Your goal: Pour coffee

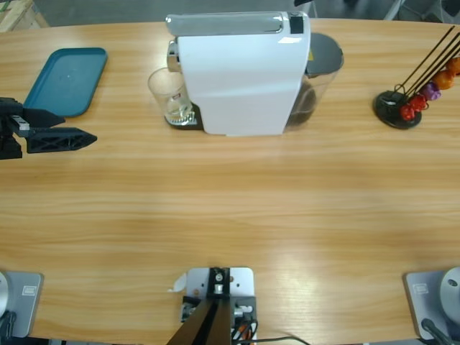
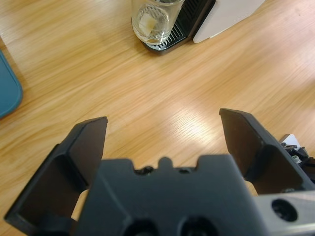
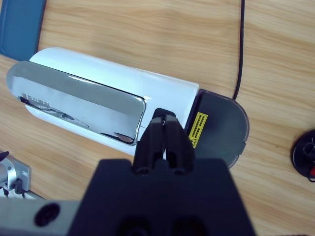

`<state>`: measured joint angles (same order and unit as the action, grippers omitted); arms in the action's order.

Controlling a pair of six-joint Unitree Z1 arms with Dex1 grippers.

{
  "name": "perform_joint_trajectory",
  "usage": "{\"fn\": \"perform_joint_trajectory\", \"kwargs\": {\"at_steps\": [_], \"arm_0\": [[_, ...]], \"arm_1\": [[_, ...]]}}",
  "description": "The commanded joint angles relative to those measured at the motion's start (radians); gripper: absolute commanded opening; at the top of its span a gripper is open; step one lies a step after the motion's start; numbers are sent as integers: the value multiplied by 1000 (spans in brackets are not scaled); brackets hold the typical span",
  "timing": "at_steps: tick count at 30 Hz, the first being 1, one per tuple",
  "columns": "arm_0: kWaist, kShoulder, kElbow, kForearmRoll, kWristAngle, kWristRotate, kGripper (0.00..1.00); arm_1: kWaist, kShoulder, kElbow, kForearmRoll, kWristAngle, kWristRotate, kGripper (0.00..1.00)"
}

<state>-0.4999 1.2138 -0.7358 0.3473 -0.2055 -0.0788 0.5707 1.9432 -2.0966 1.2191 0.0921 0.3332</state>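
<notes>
One small clear glass (image 1: 169, 95) stands on the black drip grille of a white coffee machine (image 1: 241, 75), in the upper middle of the high view. In the left wrist view the glass (image 2: 155, 20) sits at the top edge, and only a thin pale tan film shows at its bottom; whether that is the coffee (image 2: 147, 27) or a glint cannot be told for sure.

At the left edge of the high view the left gripper (image 1: 68, 128) comes in well above the table (image 1: 230, 215), its black jaws pointing toward the right of the frame, with a teal tray (image 1: 66, 79) lying just above it in the upper left. In the left wrist view this gripper (image 2: 165, 132) has its jaws spread wide apart, holding nothing, bare wood between them. The glass lies well apart from it, straight ahead and a little left of the gap between the jaws.

The right gripper (image 3: 166, 123), seen in the right wrist view, hangs above the machine's chrome lid and grey water tank, its jaws pressed together with nothing between them. Its arm does not show in the high view.

At the right edge of the high view a black stand (image 1: 397, 108) carries coloured capsules.
</notes>
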Motion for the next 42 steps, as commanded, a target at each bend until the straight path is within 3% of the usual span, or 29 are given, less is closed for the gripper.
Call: {"fn": "perform_joint_trajectory", "kwargs": {"at_steps": [1, 20, 23, 24, 25, 26, 31, 35, 38, 42], "arm_0": [[-11, 26, 34, -11, -17, -1, 988], [-12, 30, 33, -14, -17, 5, 987], [-12, 28, 32, -14, -17, 5, 987], [-13, 27, 32, -14, -17, 5, 987], [-15, 27, 31, -14, -17, 5, 987], [-18, 26, 29, -14, -17, 5, 987], [-20, -5, 12, -14, -14, 23, 987], [-30, -60, 22, 19, -22, 23, 983], [-54, -189, 31, 82, -52, 19, 990], [-65, -285, -25, 209, -74, 16, 996]], "arm_1": [[-15, 59, 1, 8, 0, 3, 0], [-14, 51, 92, -8, 11, -1, 0], [-14, 0, 48, -69, -24, -97, 0], [-14, -27, 27, -103, -51, -134, 67], [-14, -61, -11, -132, -73, -146, 771], [-14, -87, -44, -141, -84, -159, 973], [-13, -228, -45, -135, -68, -169, 1000], [43, -378, 302, -140, 5, -209, 1000], [91, -529, 564, -291, 141, -189, 1000], [94, -639, 681, -301, 289, -201, 1000]]}}
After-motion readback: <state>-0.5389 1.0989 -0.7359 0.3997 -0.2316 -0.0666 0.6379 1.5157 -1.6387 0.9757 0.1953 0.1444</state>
